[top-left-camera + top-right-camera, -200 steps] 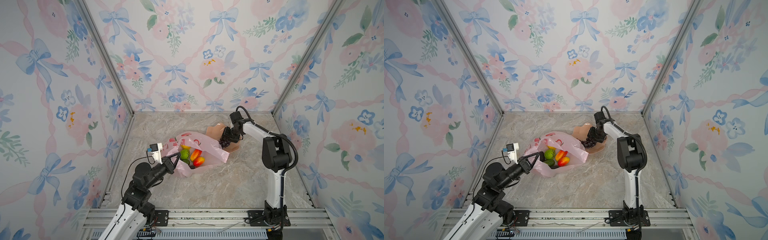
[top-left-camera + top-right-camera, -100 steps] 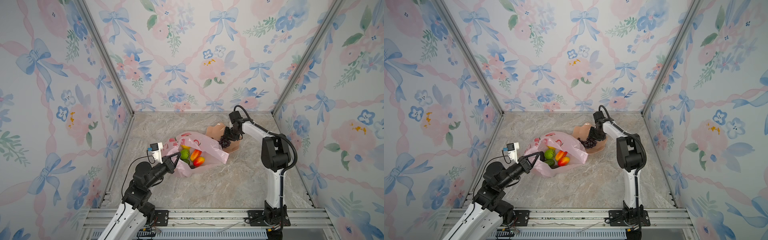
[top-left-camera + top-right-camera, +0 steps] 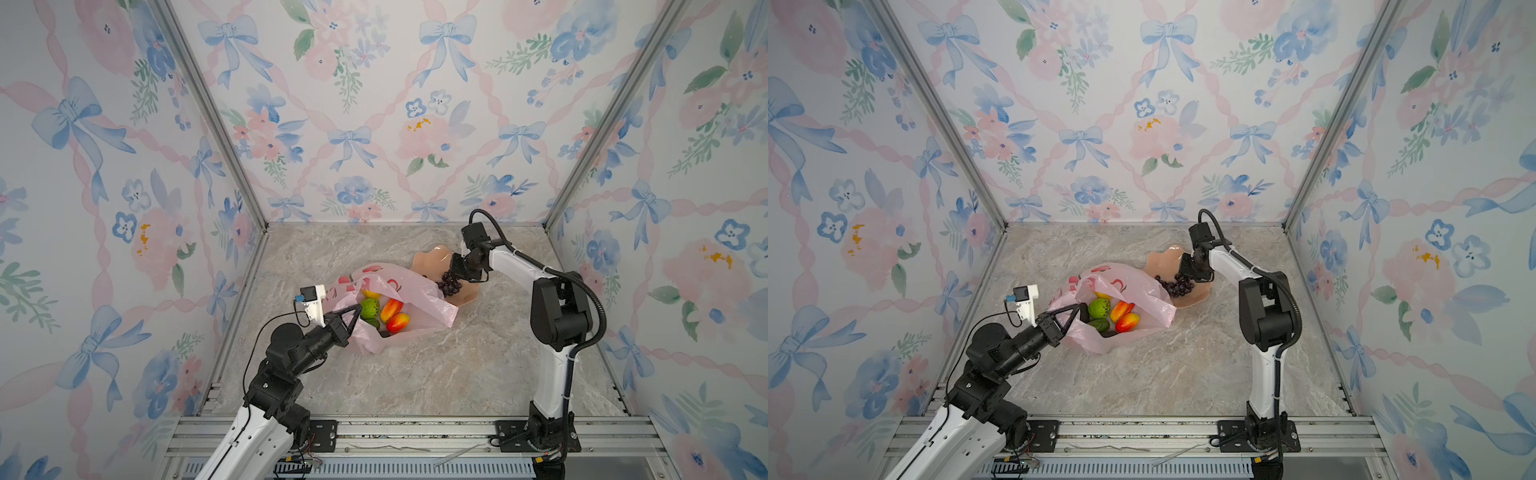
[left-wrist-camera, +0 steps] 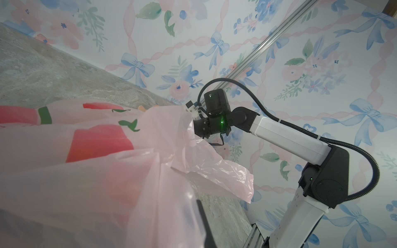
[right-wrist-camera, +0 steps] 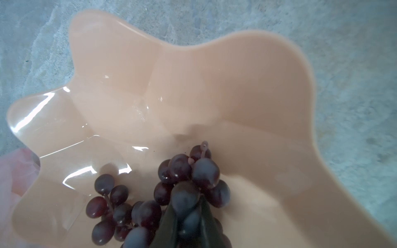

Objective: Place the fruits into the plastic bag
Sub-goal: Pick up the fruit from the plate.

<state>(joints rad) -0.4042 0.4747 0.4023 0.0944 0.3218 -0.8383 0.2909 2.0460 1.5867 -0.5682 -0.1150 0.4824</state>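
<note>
Your left gripper [image 3: 355, 309], jaws shut, holds the plastic bag [image 3: 415, 296] open. The right gripper [image 5: 187, 204] jaws pinch the grapes [image 5: 182, 171]. Next, lift them over.

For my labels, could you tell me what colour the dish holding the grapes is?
The dish is plain glossy peach, clearest in the right wrist view.
</note>
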